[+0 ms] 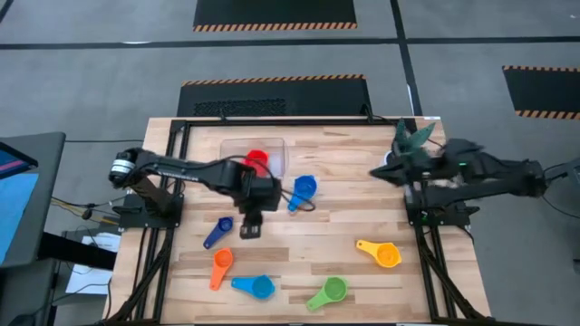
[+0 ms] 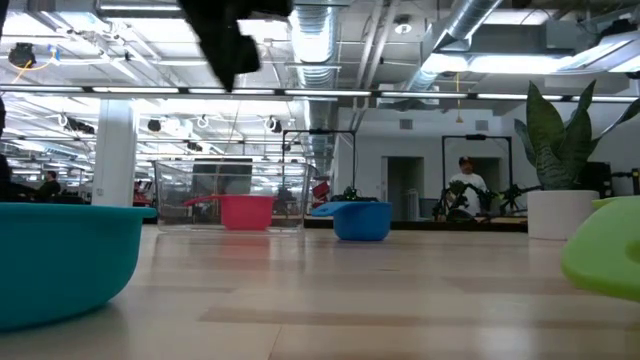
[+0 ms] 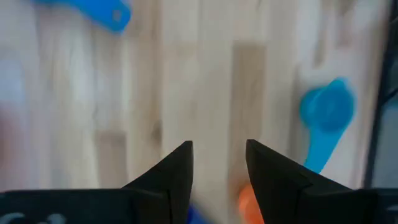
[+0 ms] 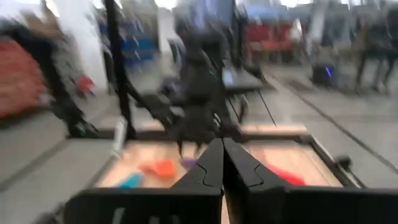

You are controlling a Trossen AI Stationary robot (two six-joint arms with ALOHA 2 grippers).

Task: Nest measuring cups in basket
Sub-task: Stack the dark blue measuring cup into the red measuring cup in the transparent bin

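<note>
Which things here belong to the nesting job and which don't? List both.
Job: clear plastic rectangular basket holding red plastic measuring cup; blue cup; dark blue, orange, light blue, green, yellow cups.
Not: potted plant.

Low view chops off the light blue cup (image 2: 60, 255) at the left edge and the green cup (image 2: 605, 255) at the right, so not all handles visible. Left wrist view is smeared; an orange cup (image 3: 247, 202) just peeks out between the jaws. Right wrist view's a blur too.
</note>
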